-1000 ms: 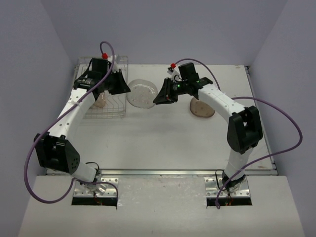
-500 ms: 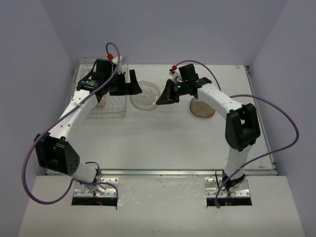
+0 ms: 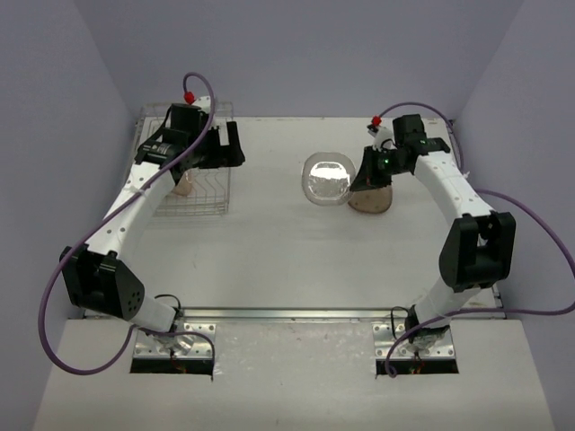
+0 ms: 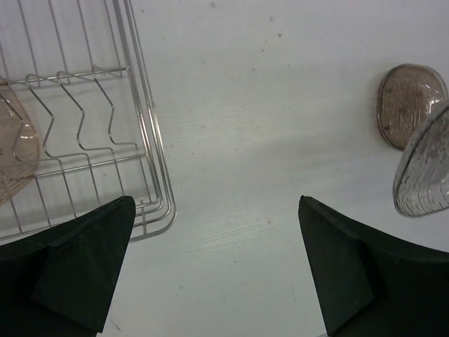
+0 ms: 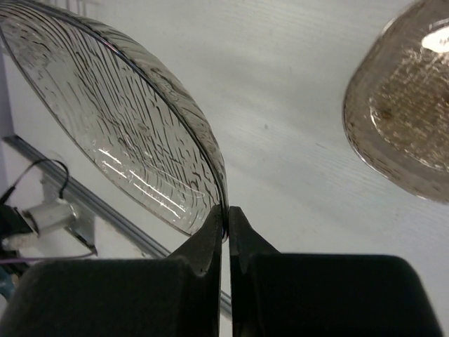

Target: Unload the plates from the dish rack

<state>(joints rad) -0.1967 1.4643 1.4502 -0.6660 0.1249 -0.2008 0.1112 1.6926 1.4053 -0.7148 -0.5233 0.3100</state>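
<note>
Well, right gripper [image 5: 226,217] pinches only the rim of the clear plate [image 5: 119,126] just beside the brown plate [image 5: 407,119], so a slip cd chip both; left gripper [image 4: 216,210] gapes, w/ nothing in it.

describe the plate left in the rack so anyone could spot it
Find the silver wire dish rack in the table's far left corner. Inside sits a pale pink translucent plate. Only it is in the rack: the clear ribbed plate is pinched in the right hand, the smoky brown plate lies on the table.
</note>
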